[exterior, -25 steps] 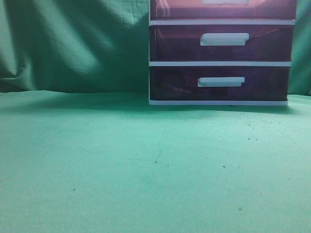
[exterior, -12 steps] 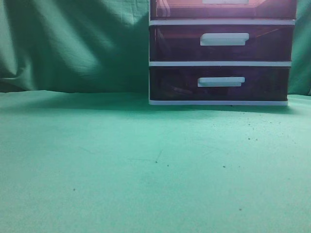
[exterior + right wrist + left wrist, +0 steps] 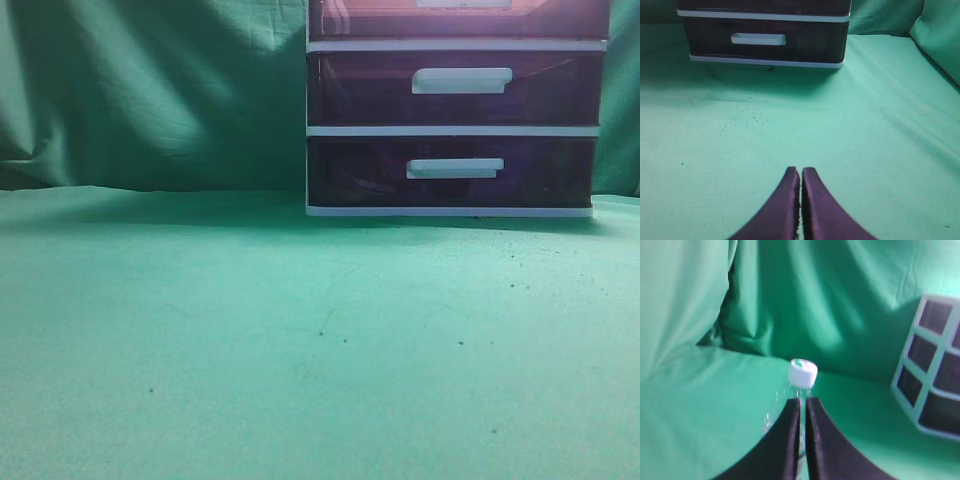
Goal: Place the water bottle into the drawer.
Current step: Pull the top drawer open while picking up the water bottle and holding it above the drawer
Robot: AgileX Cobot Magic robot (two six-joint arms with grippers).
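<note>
The water bottle is clear with a white cap. It shows only in the left wrist view, lifted above the green cloth, with its cap just past my fingertips. My left gripper is shut on the bottle's clear body, with the fingers almost touching. The drawer is the top purple-red one of the white-framed cabinet, cut off by the top edge of the exterior view. My right gripper is shut and empty, low over the cloth in front of the cabinet. Neither gripper shows in the exterior view.
Two lower purple drawers with white handles sit under the top one. The cabinet's white lattice side stands to the right of the bottle. Green cloth covers the table and hangs as a backdrop.
</note>
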